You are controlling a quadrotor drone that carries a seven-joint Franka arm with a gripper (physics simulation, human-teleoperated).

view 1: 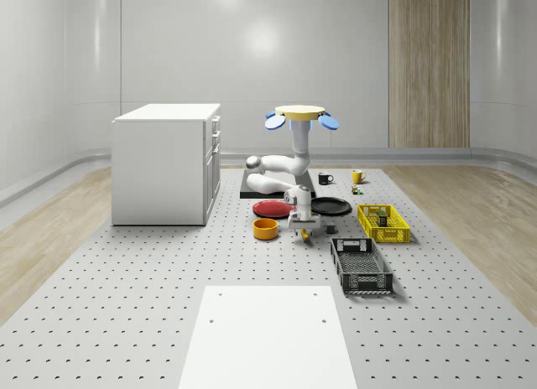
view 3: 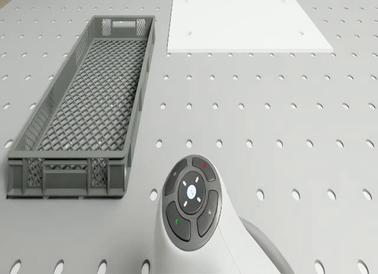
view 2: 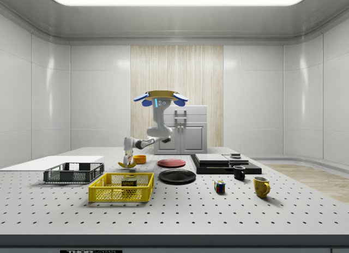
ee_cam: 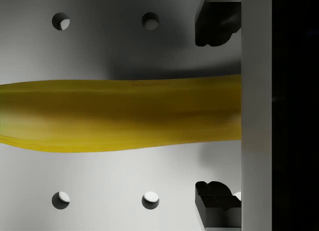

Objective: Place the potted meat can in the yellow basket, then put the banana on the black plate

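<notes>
The banana [ee_cam: 119,114] lies on the perforated table, also seen as banana [view 1: 305,235] and banana [view 2: 127,164]. My gripper [ee_cam: 217,114] is down over it, open, with one dark finger [ee_cam: 217,24] on each side and a gap to the peel. The drone [view 1: 302,114] hovers above the table's middle, its arm bent down to the gripper [view 1: 304,228]. The potted meat can [view 1: 383,216] sits inside the yellow basket [view 1: 394,234], to the whole-scene view's right. The black plate [view 1: 330,206] lies just behind the gripper, bare.
A red plate [view 1: 273,209] and an orange bowl [view 1: 265,229] sit left of the gripper. A grey crate [view 1: 361,266] lies in front right. Behind are a black slab [view 1: 252,192], two mugs [view 1: 325,178] and a cube [view 1: 356,190]. A white cabinet [view 1: 168,163] stands left.
</notes>
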